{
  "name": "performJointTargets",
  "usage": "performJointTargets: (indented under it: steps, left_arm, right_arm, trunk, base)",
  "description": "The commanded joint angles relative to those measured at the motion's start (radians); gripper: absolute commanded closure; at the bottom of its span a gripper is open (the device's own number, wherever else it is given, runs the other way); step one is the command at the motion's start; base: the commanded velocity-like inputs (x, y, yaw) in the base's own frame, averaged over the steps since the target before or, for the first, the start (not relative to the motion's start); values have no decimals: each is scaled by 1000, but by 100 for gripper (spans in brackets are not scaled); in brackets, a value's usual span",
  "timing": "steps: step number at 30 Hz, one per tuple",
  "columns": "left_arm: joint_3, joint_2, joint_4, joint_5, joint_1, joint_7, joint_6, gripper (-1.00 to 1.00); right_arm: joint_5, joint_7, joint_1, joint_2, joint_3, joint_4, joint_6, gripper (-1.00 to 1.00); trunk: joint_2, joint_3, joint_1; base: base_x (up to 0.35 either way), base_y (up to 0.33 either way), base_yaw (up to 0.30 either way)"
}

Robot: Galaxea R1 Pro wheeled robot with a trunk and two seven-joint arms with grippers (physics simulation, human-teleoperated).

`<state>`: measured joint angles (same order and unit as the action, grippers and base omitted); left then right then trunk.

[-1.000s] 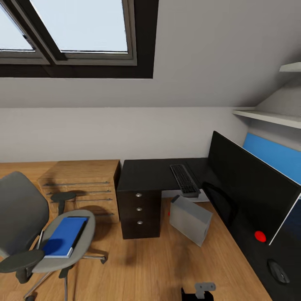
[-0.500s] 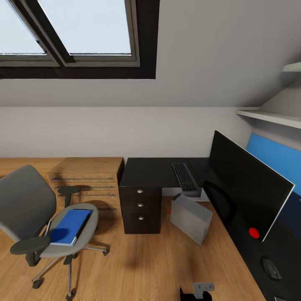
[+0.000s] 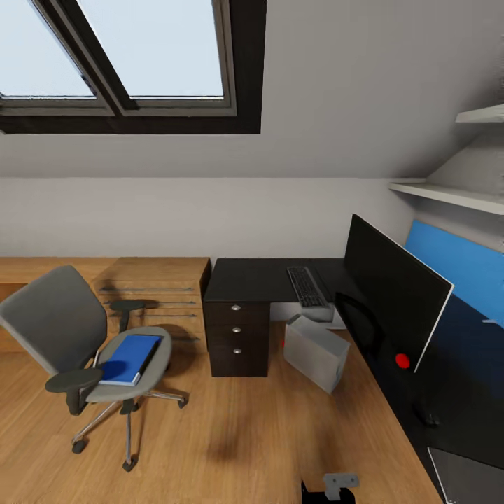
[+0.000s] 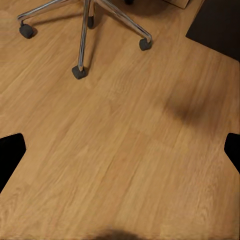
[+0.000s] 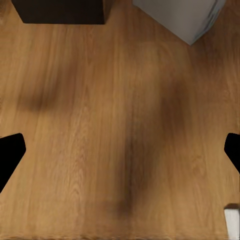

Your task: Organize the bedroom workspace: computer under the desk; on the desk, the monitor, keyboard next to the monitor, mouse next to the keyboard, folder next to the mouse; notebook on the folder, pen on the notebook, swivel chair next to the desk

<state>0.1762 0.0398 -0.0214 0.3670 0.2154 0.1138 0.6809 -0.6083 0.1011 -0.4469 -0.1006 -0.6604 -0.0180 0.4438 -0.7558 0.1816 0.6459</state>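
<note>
The swivel chair [image 3: 66, 329] stands on the wood floor left of the desk [image 3: 252, 278], with the blue folder [image 3: 129, 358] flat on its seat. On the black desk top lie the keyboard [image 3: 306, 287] and, nearer me, the monitor [image 3: 392, 290] and the dark mouse [image 3: 428, 418]. A grey flat rectangle with a pale edge, apparently the notebook [image 3: 467, 477], lies at the desk's near end. The computer [image 3: 315, 353] sits tilted on the floor beside the desk. The pen is out of view. My left gripper [image 4: 120, 155] hangs open over the floor near the chair's casters [image 4: 79, 72]. My right gripper [image 5: 120, 152] is open above bare floor.
A dark three-drawer unit [image 3: 239, 339] holds up the desk's left end, with a light-wood dresser [image 3: 157, 294] behind the chair. A blue wall panel [image 3: 455, 269] and white shelves [image 3: 448, 196] are at the right. A skylight [image 3: 140, 56] is overhead. Open floor lies between chair and desk.
The whole head view has shifted: the camera drew back and turned, so chair and desk look smaller, the chair sits further right, and the monitor and mouse further left. The things themselves have not moved.
</note>
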Motion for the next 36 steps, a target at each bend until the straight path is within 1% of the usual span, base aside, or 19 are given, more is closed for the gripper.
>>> performJointTargets:
  steps: [1, 10, 15, 36]
  left_arm:
    - [8, 0, 1, 4, 1, 10, 2, -100]
    - [8, 0, 1, 4, 1, 10, 2, -100]
    - [8, 0, 1, 4, 1, 10, 2, -100]
    - [8, 0, 1, 4, 1, 10, 2, -100]
  right_arm:
    - [-2, 5, -1, -1, -8, -2, 3, -100]
    - [-1, 5, -1, -1, -8, -2, 3, -100]
    - [0, 5, -1, -1, -8, -2, 3, -100]
    - [3, 3, -1, -1, -8, -3, 3, -100]
  trunk:
    - [-1, 2, 0]
    - [-1, 2, 0]
    - [-1, 2, 0]
    - [-1, 2, 0]
  base:
    - [-320, -3, 2]
    - [-322, -2, 1]
    - [-305, -83, 0]
    - [-262, -214, 0]
